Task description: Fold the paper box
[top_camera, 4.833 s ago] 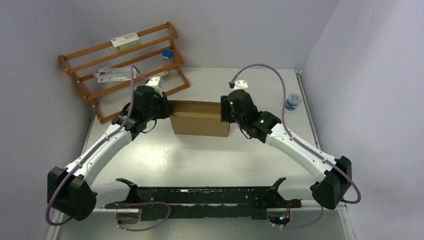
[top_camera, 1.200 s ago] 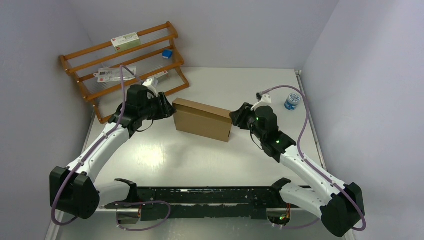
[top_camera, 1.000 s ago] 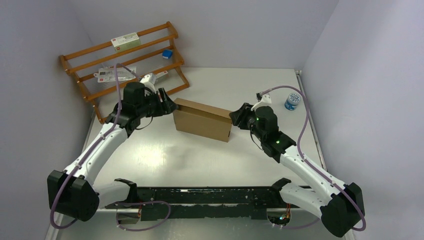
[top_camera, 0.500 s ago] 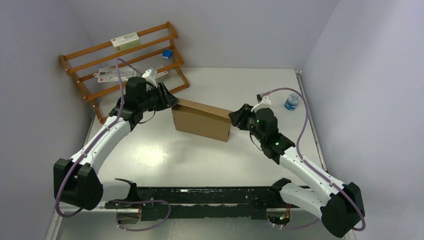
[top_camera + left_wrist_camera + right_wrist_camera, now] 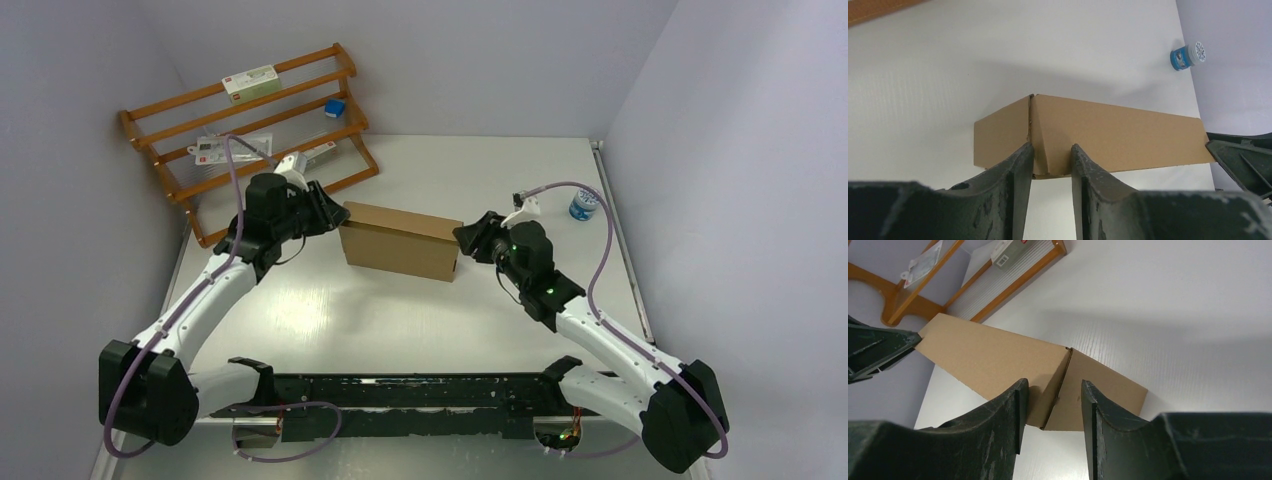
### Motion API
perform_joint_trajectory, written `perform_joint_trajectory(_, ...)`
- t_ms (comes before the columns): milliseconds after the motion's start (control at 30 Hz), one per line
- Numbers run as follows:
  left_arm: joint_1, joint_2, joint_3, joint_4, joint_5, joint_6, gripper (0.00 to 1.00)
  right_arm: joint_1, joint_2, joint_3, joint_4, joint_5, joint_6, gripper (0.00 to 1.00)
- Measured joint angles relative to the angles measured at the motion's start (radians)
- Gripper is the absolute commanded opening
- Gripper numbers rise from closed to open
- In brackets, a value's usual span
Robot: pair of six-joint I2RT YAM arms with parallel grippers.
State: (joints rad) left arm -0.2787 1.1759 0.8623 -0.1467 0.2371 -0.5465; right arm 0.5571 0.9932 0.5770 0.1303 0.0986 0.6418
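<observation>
Lavender walls close in on a white table (image 5: pixel 400 320), with a wooden rack (image 5: pixel 250 130) propped at its far-left corner. Both arms stretch from the near edge and angle inward, the left arm (image 5: pixel 200 300) bent at the elbow and the right arm (image 5: pixel 600 335) reaching low and long, so they meet the paper box (image 5: pixel 400 240) from opposite ends. It sits closed up, a shallow brown carton past the table's middle, slightly skewed to the edges. I reckon they bracket it like that to steady it while the end walls are pressed home. The left gripper (image 5: pixel 335 214) straddles the box's left corner seam and the right gripper (image 5: pixel 462 238) its right one. Each has its jaws partly apart, and I cannot tell whether either pinches cardboard. A small white-capped blue jar (image 5: pixel 584 203) stands near the right edge.
</observation>
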Motion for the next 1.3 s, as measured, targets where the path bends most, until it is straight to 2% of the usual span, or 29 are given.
perform_joint_trajectory(267,0.016,-0.051,-0.149,0.200,0.002,-0.071,0.39,-0.005,0.019,-0.061,0.110,-0.014,0.063,0.45)
perform_joint_trajectory(433,0.026,-0.075,-0.230,0.321,0.000,-0.126,0.37,-0.023,0.042,-0.111,0.218,-0.052,0.112,0.37)
perform_joint_trajectory(667,0.033,-0.084,-0.294,0.427,-0.005,-0.164,0.42,-0.066,0.106,-0.151,0.369,-0.130,0.164,0.36)
perform_joint_trajectory(933,0.031,-0.150,-0.343,0.349,-0.062,-0.180,0.52,-0.099,0.139,-0.133,0.369,-0.167,0.176,0.37)
perform_joint_trajectory(1033,0.029,-0.169,-0.340,0.307,-0.074,-0.179,0.52,-0.099,0.140,-0.111,0.332,-0.166,0.154,0.37)
perform_joint_trajectory(1167,0.028,-0.168,-0.340,0.306,-0.076,-0.183,0.43,-0.101,0.151,-0.098,0.322,-0.169,0.138,0.37)
perform_joint_trajectory(1300,0.028,-0.173,-0.388,0.401,-0.049,-0.229,0.28,-0.125,0.175,-0.101,0.354,-0.211,0.140,0.28)
